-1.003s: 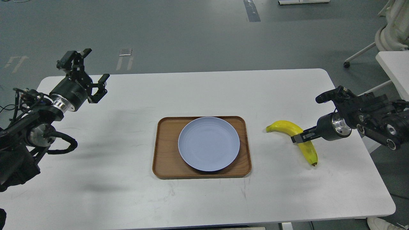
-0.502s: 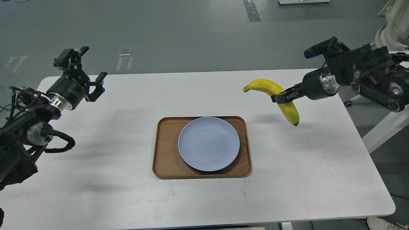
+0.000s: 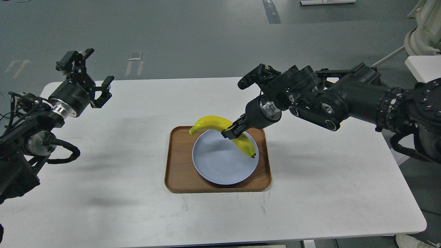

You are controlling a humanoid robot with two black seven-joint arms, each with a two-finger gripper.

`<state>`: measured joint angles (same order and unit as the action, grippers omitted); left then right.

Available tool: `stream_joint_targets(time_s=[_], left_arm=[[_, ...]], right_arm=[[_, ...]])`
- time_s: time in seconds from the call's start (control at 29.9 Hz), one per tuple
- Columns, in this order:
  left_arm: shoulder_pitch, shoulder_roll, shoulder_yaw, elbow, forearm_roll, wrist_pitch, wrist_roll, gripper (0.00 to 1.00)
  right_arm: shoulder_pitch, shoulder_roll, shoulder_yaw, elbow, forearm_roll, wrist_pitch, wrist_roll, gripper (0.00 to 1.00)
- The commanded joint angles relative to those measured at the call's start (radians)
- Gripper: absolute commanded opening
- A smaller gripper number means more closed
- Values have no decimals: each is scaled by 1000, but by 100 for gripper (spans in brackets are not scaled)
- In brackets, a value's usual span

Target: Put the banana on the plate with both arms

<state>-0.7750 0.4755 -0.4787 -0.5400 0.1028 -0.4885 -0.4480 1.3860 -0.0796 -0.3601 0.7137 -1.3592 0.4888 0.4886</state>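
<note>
Banana (image 3: 210, 121) hangs in the air over the far side of the plate (image 3: 220, 163), pinched at its middle by the jaws of the right gripper (image 3: 230, 132), which are closed on it. Its dark tip dips close to the plate's right rim; whether it touches I cannot tell. The plate sits in the wooden tray (image 3: 177, 165) mid-desk. Pickup and carry look done; lowering and release remain. The left gripper (image 3: 90, 78), jaws spread and empty, is raised over the desk's far left corner

Both arms (image 3: 348, 100) are matte black with silver joint rings. Black cables loop behind the left jaws. The left wrist housing carries faint white lettering.
</note>
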Motion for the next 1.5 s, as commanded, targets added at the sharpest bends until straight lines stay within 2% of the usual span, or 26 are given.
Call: stream_joint_targets(time_s=[0.0, 0.1, 0.43, 0.64, 0.74, 0.77, 0.8, 0.94, 1.1, 1.2, 1.24, 1.34, 1.47], left_arm=[[0, 0, 0, 0, 0, 0, 0, 98], [0, 0, 0, 0, 0, 0, -1, 98], [0, -1, 0, 0, 0, 0, -3, 98], [0, 0, 0, 0, 0, 0, -1, 98], [-1, 0, 0, 0, 0, 0, -1, 98], [-1, 0, -1, 0, 0, 0, -1, 98], [-1, 0, -1, 0, 0, 0, -1, 98], [-3, 0, 0, 0, 0, 0, -1, 98], [-3, 2, 0, 0, 0, 0, -1, 98], [-3, 6, 0, 0, 0, 0, -1, 98], [-3, 6, 0, 0, 0, 0, -1, 98], [-1, 3, 0, 0, 0, 0, -1, 98], [2, -8, 0, 0, 0, 0, -1, 98]], right_arm=[[-13, 20, -3, -14, 0, 0, 0, 8], [-27, 29, -13, -16, 0, 0, 0, 14], [-51, 29, -14, -45, 0, 0, 0, 21], [-65, 29, -14, -46, 0, 0, 0, 50], [-65, 29, -8, -46, 2, 0, 0, 77], [-65, 29, 1, -48, 6, 0, 0, 94], [-62, 26, 1, -48, 12, 0, 0, 98], [-39, -3, 10, -48, 110, 0, 0, 99], [-10, -97, 76, -48, 218, 0, 0, 100], [-47, -199, 202, -69, 363, -70, 0, 100], [-47, -200, 202, -69, 364, -70, 0, 100], [-149, -247, 315, -83, 585, -125, 0, 100], [-295, -290, 498, -79, 868, -136, 0, 100]])
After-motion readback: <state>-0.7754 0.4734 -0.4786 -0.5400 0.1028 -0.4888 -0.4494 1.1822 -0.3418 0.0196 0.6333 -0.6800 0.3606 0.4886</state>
